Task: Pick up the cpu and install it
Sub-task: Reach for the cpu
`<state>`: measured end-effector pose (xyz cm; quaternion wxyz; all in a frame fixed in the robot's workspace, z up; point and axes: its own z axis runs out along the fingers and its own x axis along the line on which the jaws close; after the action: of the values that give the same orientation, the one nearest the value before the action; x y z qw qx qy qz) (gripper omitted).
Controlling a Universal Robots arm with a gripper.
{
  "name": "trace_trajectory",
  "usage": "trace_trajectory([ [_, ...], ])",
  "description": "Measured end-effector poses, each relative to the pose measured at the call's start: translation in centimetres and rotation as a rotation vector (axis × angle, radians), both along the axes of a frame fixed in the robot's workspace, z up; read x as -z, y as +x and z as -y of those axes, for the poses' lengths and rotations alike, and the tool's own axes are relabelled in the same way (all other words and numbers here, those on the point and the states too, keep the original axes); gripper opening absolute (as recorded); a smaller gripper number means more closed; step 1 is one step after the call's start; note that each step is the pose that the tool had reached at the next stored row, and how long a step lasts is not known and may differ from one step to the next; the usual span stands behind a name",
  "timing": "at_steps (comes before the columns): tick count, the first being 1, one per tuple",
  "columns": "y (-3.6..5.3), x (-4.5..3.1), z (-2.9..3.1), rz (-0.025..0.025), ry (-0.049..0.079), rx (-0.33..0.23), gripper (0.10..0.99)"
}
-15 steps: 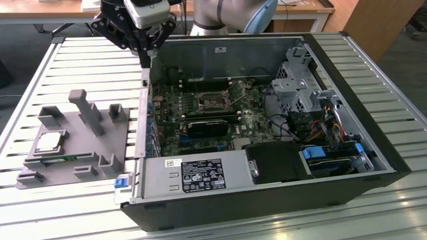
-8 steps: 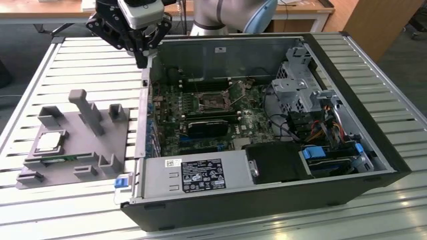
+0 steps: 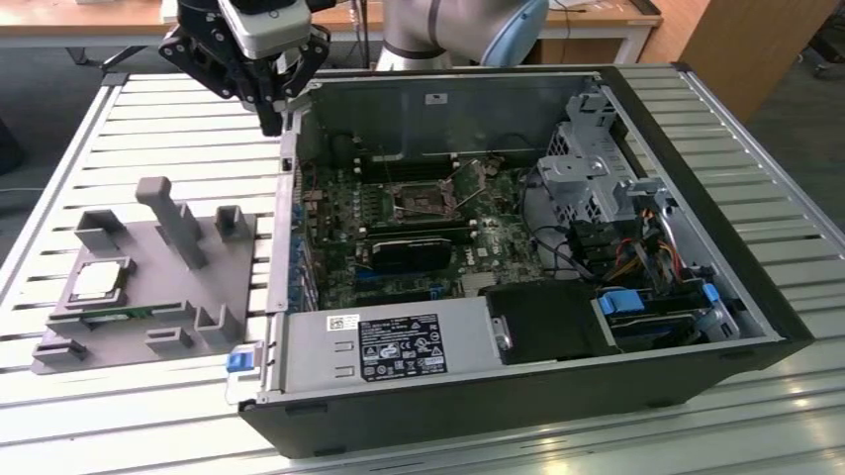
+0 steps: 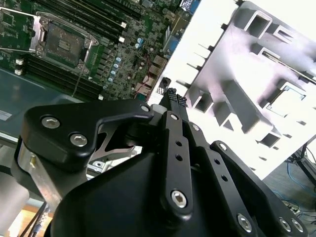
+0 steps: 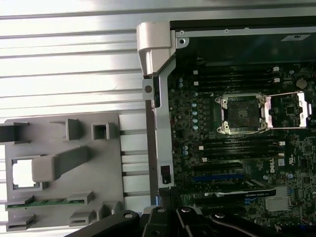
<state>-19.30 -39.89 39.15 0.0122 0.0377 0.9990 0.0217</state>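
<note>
The cpu (image 3: 99, 281) is a small silvery square lying flat in a recess of the grey holder tray (image 3: 158, 327), at the exterior view's left; it shows washed-out white (image 5: 22, 174) in the first wrist view. My gripper (image 3: 272, 124) hangs above the far left corner of the open computer case (image 3: 528, 396), well away from the cpu, its fingers drawn together with nothing between them (image 4: 173, 96) (image 5: 166, 191). The motherboard's socket (image 3: 422, 203) (image 4: 61, 43) (image 5: 241, 113) lies bare, its metal retaining frame (image 5: 286, 111) flipped open beside it.
A grey power supply box (image 3: 390, 346) with a white label and a black block (image 3: 548, 322) fill the case's near side. A metal drive cage (image 3: 595, 148) and cables stand at its right. Upright grey posts (image 3: 172, 218) rise from the tray. Everything rests on a slatted metal table (image 3: 133, 426).
</note>
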Motion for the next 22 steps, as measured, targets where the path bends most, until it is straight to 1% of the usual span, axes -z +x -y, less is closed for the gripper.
trace_trajectory([
  [22, -1.97, 0.09, 0.00, -0.0010, 0.000, 0.000, 0.106],
])
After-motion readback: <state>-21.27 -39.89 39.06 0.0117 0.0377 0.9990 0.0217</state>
